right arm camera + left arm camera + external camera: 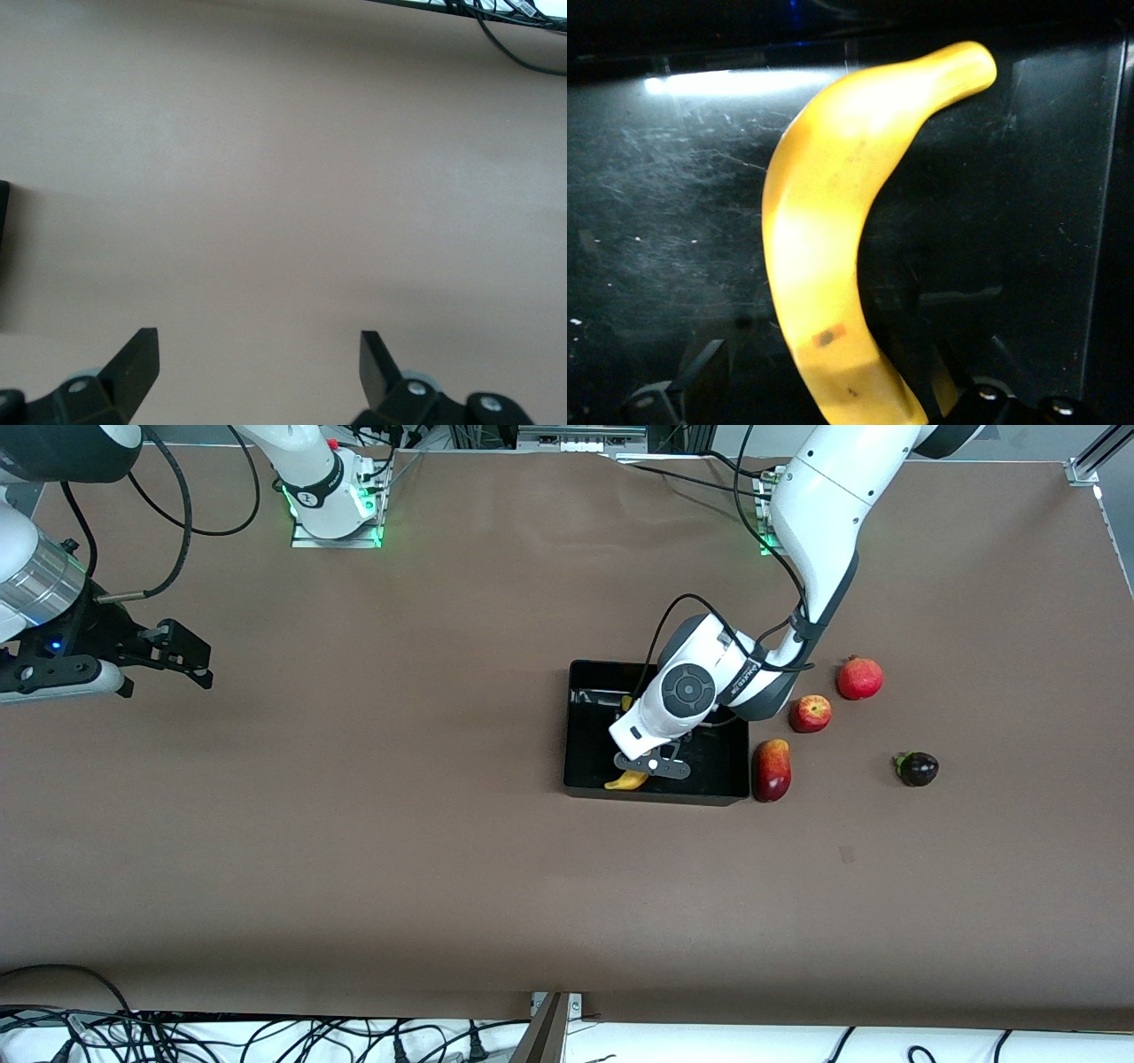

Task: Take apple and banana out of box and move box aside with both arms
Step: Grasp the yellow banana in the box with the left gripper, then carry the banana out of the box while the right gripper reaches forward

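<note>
The black box (576,726) lies mid-table toward the left arm's end. The yellow banana (626,780) lies on its floor, and the left wrist view shows most of its curve (833,230). My left gripper (652,765) is low inside the box over the banana. It is open (828,385), with its fingers spread either side of the banana and a gap showing at one finger (700,367). The red apple (810,713) with yellow patches sits on the table just outside the box. My right gripper (182,657) is open (257,354) and empty, and it waits over bare table at the right arm's end.
A red-yellow mango (771,771) lies against the box's wall at the left arm's end. A round red fruit (859,677) and a dark purple fruit (918,768) sit farther toward that end. A brown cloth (354,850) covers the table.
</note>
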Available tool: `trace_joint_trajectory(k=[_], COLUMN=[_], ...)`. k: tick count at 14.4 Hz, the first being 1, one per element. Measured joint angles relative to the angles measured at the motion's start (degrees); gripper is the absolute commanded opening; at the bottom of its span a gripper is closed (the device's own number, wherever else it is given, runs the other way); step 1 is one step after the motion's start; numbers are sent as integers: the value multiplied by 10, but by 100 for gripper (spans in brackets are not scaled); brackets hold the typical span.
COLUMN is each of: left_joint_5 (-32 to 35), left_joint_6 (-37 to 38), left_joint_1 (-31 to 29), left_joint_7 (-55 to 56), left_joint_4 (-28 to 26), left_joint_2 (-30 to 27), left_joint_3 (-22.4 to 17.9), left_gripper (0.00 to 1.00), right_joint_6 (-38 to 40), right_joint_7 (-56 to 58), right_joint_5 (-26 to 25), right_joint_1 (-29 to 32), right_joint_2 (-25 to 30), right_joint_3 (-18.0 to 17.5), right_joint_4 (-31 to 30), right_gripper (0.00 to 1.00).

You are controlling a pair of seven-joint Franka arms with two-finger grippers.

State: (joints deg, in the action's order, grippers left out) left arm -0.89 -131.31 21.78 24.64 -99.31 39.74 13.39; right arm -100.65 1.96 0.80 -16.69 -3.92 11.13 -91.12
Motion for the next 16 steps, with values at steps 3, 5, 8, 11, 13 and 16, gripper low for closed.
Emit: trace_joint_trajectory(k=[3,5,8,11,13,16], left_joint_5=[0,0,0,0,0,0], left_joint_6=[-1,-1,1,40,98,210], left_joint_1=[0,0,-1,-4,-8,-23], left_joint_7=[0,1,3,4,4,4], left_joint_4=[-1,-1,3,22,50,106], left_joint_2=[3,3,1,-18,-42,-75], left_joint_3=[0,0,0,-2,-5,-8], left_gripper=[0,0,0,0,0,0], right_joint_6=[0,0,0,0,0,0], right_joint_7=[0,0,0,0,0,0], right_joint_5=[0,0,0,0,0,0], right_joint_1=[0,0,0,0,0,0], right_joint_2=[0,0,0,0,0,0], right_joint_3=[0,0,0,0,0,0], right_joint_4=[0,0,0,0,0,0], right_gripper=[100,100,100,100,100,100])
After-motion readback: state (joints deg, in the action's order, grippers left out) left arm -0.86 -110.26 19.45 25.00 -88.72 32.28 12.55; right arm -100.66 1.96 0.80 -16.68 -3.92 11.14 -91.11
